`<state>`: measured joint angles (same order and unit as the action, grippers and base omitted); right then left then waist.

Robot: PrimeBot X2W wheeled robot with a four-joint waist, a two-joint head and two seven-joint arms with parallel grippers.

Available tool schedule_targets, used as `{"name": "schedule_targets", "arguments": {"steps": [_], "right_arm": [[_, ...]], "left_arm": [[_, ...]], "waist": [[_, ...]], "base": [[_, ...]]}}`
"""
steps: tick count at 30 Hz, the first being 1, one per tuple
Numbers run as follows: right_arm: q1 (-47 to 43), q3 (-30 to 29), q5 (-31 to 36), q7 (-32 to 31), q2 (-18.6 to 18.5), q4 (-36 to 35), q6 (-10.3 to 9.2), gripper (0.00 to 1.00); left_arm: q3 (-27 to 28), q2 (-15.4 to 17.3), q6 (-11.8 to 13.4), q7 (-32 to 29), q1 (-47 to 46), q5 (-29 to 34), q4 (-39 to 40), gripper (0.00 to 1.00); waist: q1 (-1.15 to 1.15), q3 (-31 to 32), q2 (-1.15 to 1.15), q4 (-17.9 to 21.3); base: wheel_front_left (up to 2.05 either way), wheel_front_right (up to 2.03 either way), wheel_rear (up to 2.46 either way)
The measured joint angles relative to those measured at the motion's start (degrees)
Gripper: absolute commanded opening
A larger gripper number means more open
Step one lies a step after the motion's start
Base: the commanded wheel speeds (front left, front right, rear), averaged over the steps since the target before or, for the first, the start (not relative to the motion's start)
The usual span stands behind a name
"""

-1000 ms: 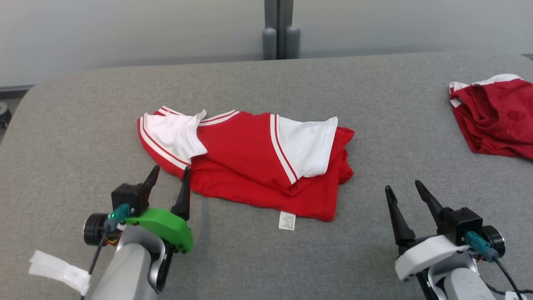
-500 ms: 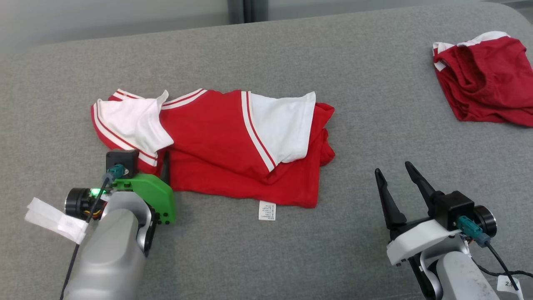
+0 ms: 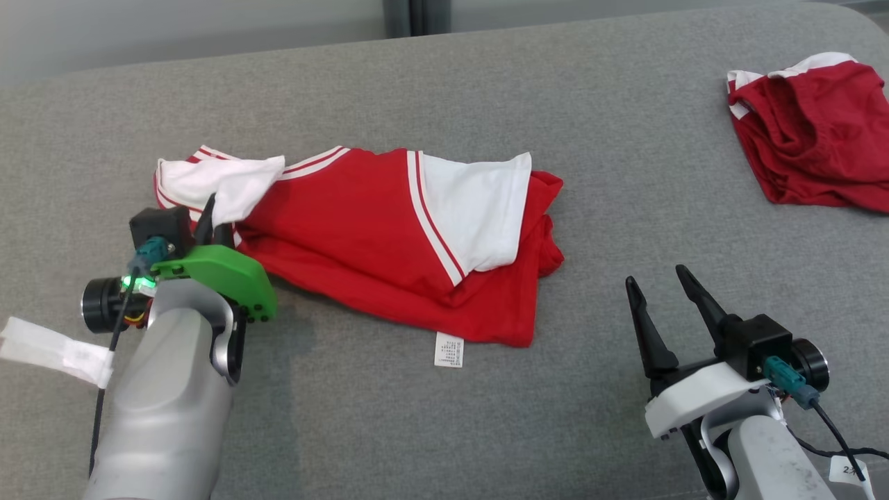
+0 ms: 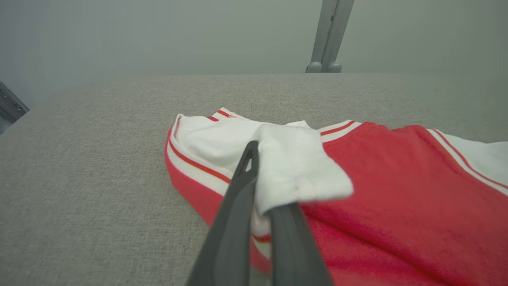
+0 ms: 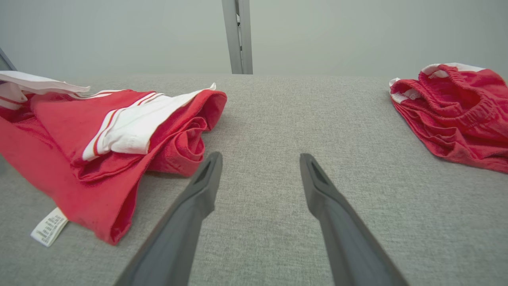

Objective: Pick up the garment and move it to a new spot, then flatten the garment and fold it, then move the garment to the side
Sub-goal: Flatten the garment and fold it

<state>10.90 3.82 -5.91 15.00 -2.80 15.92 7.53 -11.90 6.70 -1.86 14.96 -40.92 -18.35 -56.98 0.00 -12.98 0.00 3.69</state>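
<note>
The garment [image 3: 361, 229], a red shirt with white sleeves and striped trim, lies crumpled on the grey table [image 3: 486, 83]. My left gripper [image 3: 212, 222] is shut on its near left edge, by the white sleeve, and that edge is raised off the table. In the left wrist view the gripper [image 4: 262, 178] pinches the cloth, and the white sleeve [image 4: 293, 167] drapes over one finger. My right gripper [image 3: 656, 276] stands open over bare table to the garment's right, holding nothing. The right wrist view has the garment [image 5: 79, 131] left of the open gripper [image 5: 260, 155].
A second red garment with white trim [image 3: 812, 139] lies bunched at the table's far right [image 5: 452, 111]. A white care label [image 3: 448, 349] sticks out from the shirt's near hem. A grey post [image 3: 415, 8] stands behind the table.
The camera shifted after the earliest frame. My left gripper went from open at the garment's edge to shut on it, and that edge has lifted and shifted left. The right gripper stayed open.
</note>
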Motion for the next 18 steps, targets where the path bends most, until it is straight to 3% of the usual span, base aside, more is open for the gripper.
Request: {"name": "schedule_targets", "arguments": {"steps": [10, 13, 15, 16, 17, 18], "right_arm": [[-1.41, -1.44, 0.44, 0.00, 0.01, 0.20, 0.00, 1.00], [-2.18, -1.68, 0.54, 0.00, 0.02, 0.42, 0.00, 1.00], [-2.22, -1.65, 0.62, 0.00, 0.01, 0.53, 0.00, 1.00], [-2.24, -1.53, 0.63, 0.00, 0.01, 0.54, 0.00, 1.00], [-2.27, -1.47, 0.65, 0.00, 0.04, 0.56, 0.00, 1.00], [-2.32, -1.49, 0.69, 0.00, 0.04, 0.57, 0.00, 1.00]], "left_arm": [[12.06, -2.71, -0.18, 0.08, 17.35, -3.69, 21.74, 0.00], [14.40, -3.56, -0.77, 0.07, 22.90, -5.78, 24.09, 0.00], [15.18, -3.80, -1.18, 0.07, 25.37, -7.51, 24.16, 0.15], [15.11, -3.80, -1.19, 0.08, 26.31, -9.21, 24.29, 0.33], [14.69, -3.80, -1.19, 0.08, 26.92, -11.17, 24.32, 0.60], [14.35, -3.80, -1.13, 0.07, 27.35, -11.95, 24.50, 0.73]], "waist": [[0.00, 2.40, 0.00, -3.52], [0.00, 3.19, 0.00, -4.88], [0.00, 3.74, 0.00, -5.74], [0.00, 4.07, 0.00, -6.16], [0.00, 4.41, 0.00, -6.50], [0.00, 4.66, 0.00, -6.77]], "base": [[0.00, 0.00, 0.00], [0.00, 0.00, 0.00], [0.00, 0.00, 0.00], [0.00, 0.00, 0.00], [0.00, 0.00, 0.00], [0.00, 0.00, 0.00]]}}
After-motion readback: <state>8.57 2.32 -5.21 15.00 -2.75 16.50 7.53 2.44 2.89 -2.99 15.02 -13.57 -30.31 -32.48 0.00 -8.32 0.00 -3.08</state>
